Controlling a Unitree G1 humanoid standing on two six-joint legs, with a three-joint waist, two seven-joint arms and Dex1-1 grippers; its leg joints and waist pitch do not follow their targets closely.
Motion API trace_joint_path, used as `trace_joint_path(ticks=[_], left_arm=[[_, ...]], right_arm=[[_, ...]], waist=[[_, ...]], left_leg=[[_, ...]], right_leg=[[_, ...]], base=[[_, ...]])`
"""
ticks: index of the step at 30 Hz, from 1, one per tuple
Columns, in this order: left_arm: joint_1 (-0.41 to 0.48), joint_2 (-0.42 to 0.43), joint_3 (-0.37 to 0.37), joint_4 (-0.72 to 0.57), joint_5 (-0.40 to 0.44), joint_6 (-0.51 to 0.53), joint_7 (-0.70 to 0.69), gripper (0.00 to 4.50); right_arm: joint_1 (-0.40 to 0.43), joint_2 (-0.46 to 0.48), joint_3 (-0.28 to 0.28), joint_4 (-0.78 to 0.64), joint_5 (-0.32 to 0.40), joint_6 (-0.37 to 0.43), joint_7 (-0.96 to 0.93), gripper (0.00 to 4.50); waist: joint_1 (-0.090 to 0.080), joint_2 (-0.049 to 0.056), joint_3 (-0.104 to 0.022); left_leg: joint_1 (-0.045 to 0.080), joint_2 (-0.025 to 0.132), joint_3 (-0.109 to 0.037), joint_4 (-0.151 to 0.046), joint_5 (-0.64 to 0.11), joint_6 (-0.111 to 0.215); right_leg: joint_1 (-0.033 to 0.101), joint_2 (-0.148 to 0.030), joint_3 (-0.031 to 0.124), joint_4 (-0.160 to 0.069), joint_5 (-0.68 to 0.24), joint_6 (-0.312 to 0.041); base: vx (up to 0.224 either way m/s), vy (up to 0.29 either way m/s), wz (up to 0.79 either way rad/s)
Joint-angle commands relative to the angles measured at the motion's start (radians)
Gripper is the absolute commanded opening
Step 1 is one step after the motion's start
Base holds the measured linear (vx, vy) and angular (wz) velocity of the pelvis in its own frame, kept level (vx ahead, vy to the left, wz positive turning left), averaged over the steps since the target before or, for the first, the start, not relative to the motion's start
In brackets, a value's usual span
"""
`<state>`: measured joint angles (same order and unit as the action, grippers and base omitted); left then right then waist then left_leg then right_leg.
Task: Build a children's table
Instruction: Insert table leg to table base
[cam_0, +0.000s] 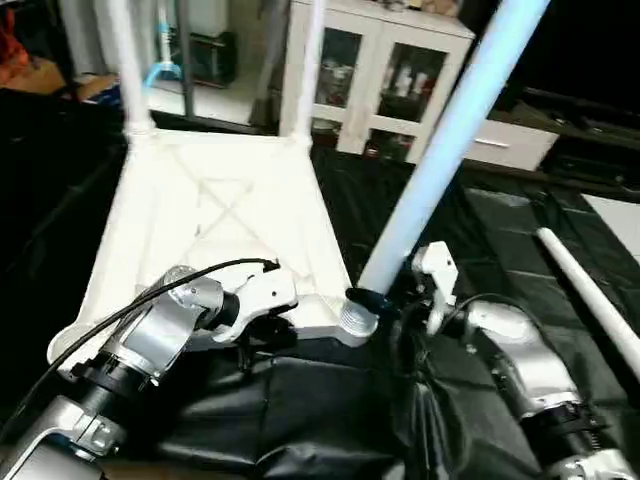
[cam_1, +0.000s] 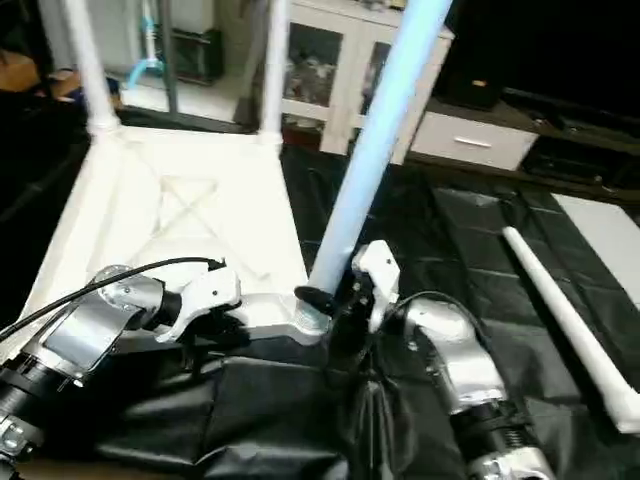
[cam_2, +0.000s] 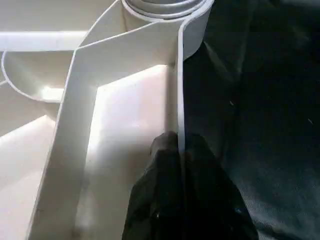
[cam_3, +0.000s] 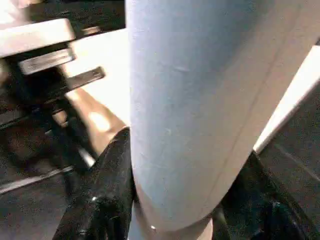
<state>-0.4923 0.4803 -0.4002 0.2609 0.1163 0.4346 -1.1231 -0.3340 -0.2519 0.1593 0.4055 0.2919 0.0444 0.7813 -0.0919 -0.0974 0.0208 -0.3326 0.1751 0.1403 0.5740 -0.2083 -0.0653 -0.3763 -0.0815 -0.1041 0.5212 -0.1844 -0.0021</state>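
Observation:
The children's table top (cam_0: 215, 215) lies upside down on black cloth, its X ribs facing up. Two white legs (cam_0: 125, 60) (cam_0: 305, 70) stand in its far corner sockets. A third leg (cam_0: 450, 130) leans up and to the right from the near right corner socket (cam_0: 357, 322). My right gripper (cam_0: 372, 300) is shut around this leg just above the socket, and one black finger (cam_3: 112, 175) presses its side. At the near edge, my left gripper (cam_2: 179, 145) is shut on the top's thin rim. A fourth leg (cam_0: 590, 295) lies loose on the cloth at the right.
Black cloth (cam_0: 480, 240) covers the work surface around the top. A white cabinet with glass doors (cam_0: 380, 70) stands behind it. A flat white panel (cam_0: 620, 215) shows at the right edge, beyond the loose leg.

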Motion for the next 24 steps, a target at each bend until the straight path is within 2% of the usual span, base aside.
trace_joint_path(ticks=[1,2,3,4,5,6,7,8,9,10,11,12,13,14,15,16,17,18,19,20,22,23,24], left_arm=[[0.02,-0.023,0.016,-0.034,-0.037,0.046,-0.005,0.0],[0.019,-0.029,0.021,-0.04,-0.041,0.059,0.004,0.0],[0.019,-0.029,0.021,-0.04,-0.041,0.059,0.004,0.0],[0.018,-0.042,0.032,-0.053,-0.041,0.086,0.03,0.0],[0.015,-0.068,0.049,-0.073,-0.038,0.136,0.078,0.0],[0.014,-0.078,0.056,-0.081,-0.037,0.156,0.096,0.0],[0.01,-0.098,0.07,-0.093,-0.031,0.188,0.137,0.0],[0.004,-0.12,0.082,-0.103,-0.024,0.217,0.172,0.0],[-0.001,-0.145,0.092,-0.112,-0.017,0.24,0.211,0.0],[-0.003,-0.157,0.098,-0.115,-0.015,0.249,0.229,0.0],[-0.007,-0.183,0.108,-0.117,-0.012,0.264,0.264,0.0],[-0.008,-0.2,0.114,-0.117,-0.011,0.271,0.291,0.0],[-0.008,-0.205,0.115,-0.116,-0.011,0.272,0.298,0.0],[-0.005,-0.218,0.117,-0.111,-0.007,0.264,0.321,0.0],[-0.003,-0.219,0.116,-0.11,-0.007,0.263,0.323,0.0],[0.005,-0.219,0.11,-0.114,-0.004,0.261,0.327,0.0],[0.008,-0.218,0.108,-0.116,-0.003,0.261,0.327,0.0],[0.013,-0.216,0.101,-0.124,-0.002,0.267,0.33,0.0],[0.018,-0.213,0.098,-0.132,-0.004,0.273,0.331,0.0],[0.023,-0.201,0.088,-0.14,0.0,0.273,0.326,0.0],[0.024,-0.198,0.086,-0.142,0.001,0.272,0.324,0.0],[0.024,-0.196,0.089,-0.144,0.002,0.277,0.326,0.0],[0.024,-0.196,0.089,-0.144,0.002,0.277,0.326,0.0]], right_arm=[[0.04,-0.02,-0.086,0.183,-0.153,0.077,-0.316,1.83],[0.039,-0.007,-0.094,0.187,-0.161,0.084,-0.366,1.83],[0.039,-0.007,-0.094,0.187,-0.161,0.084,-0.366,1.83],[0.038,0.028,-0.109,0.191,-0.183,0.088,-0.483,1.83],[0.026,0.09,-0.132,0.216,-0.196,0.078,-0.634,1.83],[0.021,0.113,-0.14,0.227,-0.2,0.074,-0.689,1.83],[0.009,0.152,-0.154,0.249,-0.196,0.071,-0.763,1.83],[-0.003,0.184,-0.162,0.273,-0.192,0.062,-0.82,1.83],[-0.012,0.207,-0.161,0.294,-0.195,0.039,-0.869,1.83],[-0.016,0.216,-0.161,0.302,-0.197,0.031,-0.886,1.83],[-0.024,0.233,-0.161,0.317,-0.197,0.012,-0.922,1.83],[-0.031,0.24,-0.16,0.328,-0.196,0.001,-0.942,1.83],[-0.033,0.242,-0.16,0.331,-0.195,-0.002,-0.947,1.83],[-0.049,0.236,-0.157,0.345,-0.198,-0.013,-0.949,1.83],[-0.051,0.236,-0.155,0.345,-0.199,-0.013,-0.949,1.83],[-0.055,0.238,-0.147,0.342,-0.203,-0.013,-0.947,1.83],[-0.055,0.239,-0.145,0.34,-0.204,-0.013,-0.947,1.83],[-0.055,0.247,-0.144,0.336,-0.211,-0.013,-0.957,1.83],[-0.056,0.251,-0.141,0.332,-0.218,-0.016,-0.959,1.83],[-0.061,0.256,-0.14,0.327,-0.221,-0.024,-0.961,1.83],[-0.063,0.256,-0.14,0.327,-0.221,-0.026,-0.961,1.83],[-0.073,0.261,-0.141,0.336,-0.21,-0.046,-0.957,1.83],[-0.073,0.261,-0.141,0.336,-0.21,-0.046,-0.957,1.83]], waist=[[-0.02,0.028,0.006],[-0.033,0.031,0.008],[-0.04,0.032,0.008],[-0.028,0.044,0.023],[-0.005,0.053,0.012],[0.025,0.041,0.018],[0.018,0.019,0.007],[0.024,-0.019,0.001],[0.032,-0.009,0.001],[0.046,0.008,-0.005],[0.043,0.02,-0.008],[0.042,0.015,-0.011],[0.045,0.018,-0.01],[0.048,0.017,0.002],[0.047,0.016,0.004],[0.047,0.007,0.004],[0.049,0.009,0.001],[0.049,0.01,-0.003],[0.049,0.005,-0.003],[0.05,0.009,-0.002],[0.049,0.011,-0.004],[0.049,0.007,-0.005],[0.049,0.01,-0.006]], left_leg=[[0.009,0.059,-0.052,-0.123,-0.796,-0.073],[0.011,0.061,-0.054,-0.129,-0.834,-0.072],[-0.003,0.067,-0.059,-0.139,-0.848,-0.074],[-0.04,0.08,-0.052,-0.189,-0.915,-0.089],[-0.061,0.086,-0.039,-0.213,-0.925,-0.089],[-0.062,0.086,-0.004,-0.24,-0.902,-0.079],[-0.025,0.071,-0.001,-0.211,-0.83,-0.067],[0.038,0.02,-0.015,-0.056,-0.575,-0.065],[-0.011,0.019,-0.028,0.0,-0.274,-0.02],[-0.067,0.039,-0.041,-0.065,-0.195,-0.046],[-0.059,0.057,-0.047,-0.096,-0.252,-0.087],[-0.053,0.059,-0.045,-0.097,-0.271,-0.097],[-0.042,0.059,-0.04,-0.097,-0.291,-0.098],[-0.022,0.057,-0.022,-0.096,-0.386,-0.07],[-0.019,0.054,-0.02,-0.095,-0.429,-0.065],[-0.021,0.05,-0.021,-0.092,-0.46,-0.058],[-0.023,0.05,-0.023,-0.092,-0.451,-0.056],[-0.033,0.053,-0.024,-0.095,-0.404,-0.053],[-0.036,0.055,-0.023,-0.097,-0.381,-0.052],[-0.034,0.057,-0.019,-0.098,-0.348,-0.051],[-0.037,0.057,-0.015,-0.098,-0.318,-0.05],[-0.035,0.058,-0.013,-0.097,-0.312,-0.049],[-0.033,0.058,-0.009,-0.096,-0.298,-0.047]], right_leg=[[-0.002,-0.069,0.003,-0.092,-0.657,-0.044],[0.008,-0.065,-0.021,-0.094,-0.654,-0.034],[0.027,-0.067,-0.025,-0.079,-0.63,-0.032],[0.059,-0.05,-0.032,-0.03,-0.562,-0.046],[0.095,-0.039,-0.016,0.058,-0.419,-0.065],[0.078,-0.027,0.012,0.114,-0.207,-0.068],[0.044,-0.036,0.04,0.083,-0.295,-0.049],[-0.06,-0.112,0.073,-0.076,-0.836,0.022],[-0.02,-0.177,0.107,-0.097,-1.013,0.039],[0.032,-0.143,0.084,-0.058,-0.886,0.02],[0.022,-0.089,0.058,-0.028,-0.606,-0.022],[0.019,-0.076,0.055,-0.015,-0.482,-0.046],[0.011,-0.071,0.059,-0.01,-0.392,-0.072],[-0.008,-0.066,0.068,-0.017,-0.369,-0.117],[-0.011,-0.066,0.069,-0.023,-0.435,-0.111],[-0.012,-0.069,0.075,-0.032,-0.547,-0.082],[-0.009,-0.071,0.077,-0.033,-0.564,-0.073],[-0.001,-0.073,0.08,-0.03,-0.528,-0.066],[0.0,-0.071,0.081,-0.029,-0.5,-0.067],[-0.001,-0.068,0.082,-0.023,-0.425,-0.083],[0.006,-0.065,0.082,-0.015,-0.36,-0.097],[0.006,-0.064,0.081,-0.014,-0.344,-0.101],[0.007,-0.063,0.082,-0.011,-0.316,-0.111]], base=[[0.0,0.0,0.0],[0.0,0.0,0.0],[-0.074,0.001,-0.1],[-0.074,0.001,-0.1],[-0.069,-0.032,0.04],[0.0,-0.102,0.1],[0.0,-0.102,0.1],[0.022,-0.134,-0.09],[0.067,-0.061,-0.43],[0.067,-0.061,-0.43],[0.068,0.009,-0.43],[0.0,0.0,0.0],[0.0,0.0,0.0],[0.0,0.0,0.0],[0.0,0.0,0.0],[0.0,0.0,0.0],[0.0,0.0,0.0],[0.0,0.0,0.0],[0.0,0.0,0.0],[0.0,0.0,0.0],[0.026,-0.001,-0.02],[0.0,0.0,0.0],[0.0,0.0,0.0]])
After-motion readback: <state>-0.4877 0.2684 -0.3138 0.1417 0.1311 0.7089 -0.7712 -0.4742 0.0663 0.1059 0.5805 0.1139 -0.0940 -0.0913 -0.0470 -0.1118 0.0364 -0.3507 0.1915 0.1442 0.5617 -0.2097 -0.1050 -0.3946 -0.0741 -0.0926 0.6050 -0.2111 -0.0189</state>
